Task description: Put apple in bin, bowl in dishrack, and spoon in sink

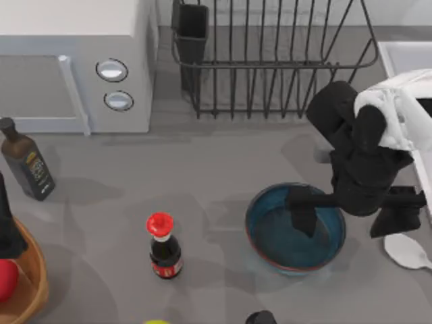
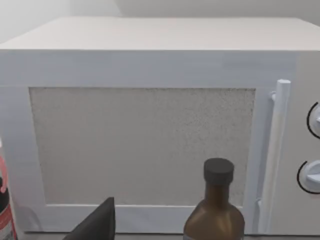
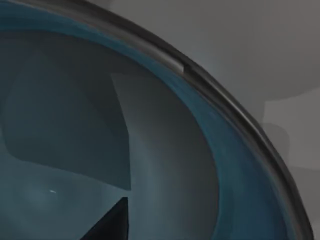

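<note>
The blue bowl (image 1: 283, 237) sits on the counter right of centre. My right gripper (image 1: 349, 216) is open and straddles the bowl's right rim, one finger (image 1: 302, 210) inside and the other outside. In the right wrist view the bowl's inside (image 3: 200, 165) is very close, with one fingertip (image 3: 112, 225) over it. The white spoon (image 1: 408, 251) lies just right of the bowl. The red apple (image 1: 4, 280) rests in the wicker bin (image 1: 37, 273) at the front left, under my left gripper (image 1: 5, 233), one finger (image 2: 97, 225) of which shows far off centre, so it is open. The dishrack (image 1: 270, 61) is at the back. The sink (image 1: 405, 57) is at the back right.
A white microwave (image 1: 74, 61) stands at the back left, with a dark oil bottle (image 1: 27, 165) in front of it. The red-capped sauce bottle (image 1: 164, 246) stands left of the bowl. The rack's utensil cup (image 1: 194, 27) is at its left corner.
</note>
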Controlling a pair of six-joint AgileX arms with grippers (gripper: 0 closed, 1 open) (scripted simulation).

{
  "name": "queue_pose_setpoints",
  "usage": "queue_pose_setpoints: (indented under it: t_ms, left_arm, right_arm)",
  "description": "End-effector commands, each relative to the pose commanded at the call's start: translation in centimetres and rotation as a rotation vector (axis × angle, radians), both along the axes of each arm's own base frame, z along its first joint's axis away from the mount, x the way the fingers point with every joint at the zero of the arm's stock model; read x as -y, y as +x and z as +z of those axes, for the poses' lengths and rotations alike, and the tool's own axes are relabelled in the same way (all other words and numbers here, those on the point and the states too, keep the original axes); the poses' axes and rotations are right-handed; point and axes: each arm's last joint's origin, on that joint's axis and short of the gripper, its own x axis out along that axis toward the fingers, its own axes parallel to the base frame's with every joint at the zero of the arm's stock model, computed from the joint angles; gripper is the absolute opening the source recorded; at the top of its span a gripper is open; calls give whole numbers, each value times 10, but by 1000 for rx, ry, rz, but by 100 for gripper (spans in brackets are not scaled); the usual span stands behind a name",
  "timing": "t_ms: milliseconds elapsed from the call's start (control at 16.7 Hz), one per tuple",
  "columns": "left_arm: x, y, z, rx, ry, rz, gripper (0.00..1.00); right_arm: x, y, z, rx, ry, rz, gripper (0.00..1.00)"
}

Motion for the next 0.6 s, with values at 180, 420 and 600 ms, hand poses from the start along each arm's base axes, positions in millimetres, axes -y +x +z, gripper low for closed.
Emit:
queue_pose_setpoints:
  t_ms: [180, 420, 600]
  left_arm:
    - [0, 0, 0, 0, 0, 0, 100]
    - [0, 0, 0, 0, 0, 0, 100]
    - [0, 0, 0, 0, 0, 0, 100]
  right_arm:
    - [0, 0, 0, 0, 0, 0, 55]
    - [0, 0, 0, 0, 0, 0, 25]
    - [0, 0, 0, 0, 0, 0, 2]
